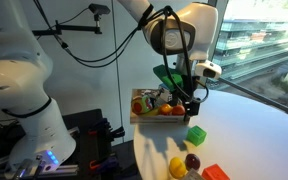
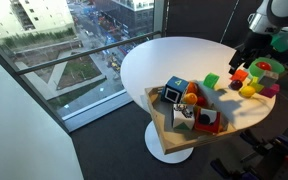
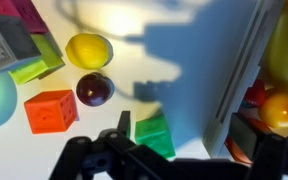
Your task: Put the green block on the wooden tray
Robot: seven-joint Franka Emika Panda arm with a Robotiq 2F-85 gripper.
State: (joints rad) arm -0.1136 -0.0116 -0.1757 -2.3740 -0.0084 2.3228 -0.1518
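Note:
The green block [image 1: 196,134] lies on the white table, a little in front of the wooden tray [image 1: 147,119]. It also shows in an exterior view [image 2: 212,81] and in the wrist view [image 3: 156,136]. My gripper [image 1: 191,104] hangs open and empty above the table, between the tray and the block. In the wrist view the gripper [image 3: 189,145] has its left finger just beside the block, and the tray's pale wall [image 3: 234,90] stands at the right. The tray [image 2: 169,140] holds toy fruit and blocks.
A yellow lemon [image 3: 88,50], a dark plum [image 3: 94,89], an orange block [image 3: 51,110] and a lime-green block [image 3: 34,68] lie close to the green block. The round table's edge [image 2: 134,90] is near a window.

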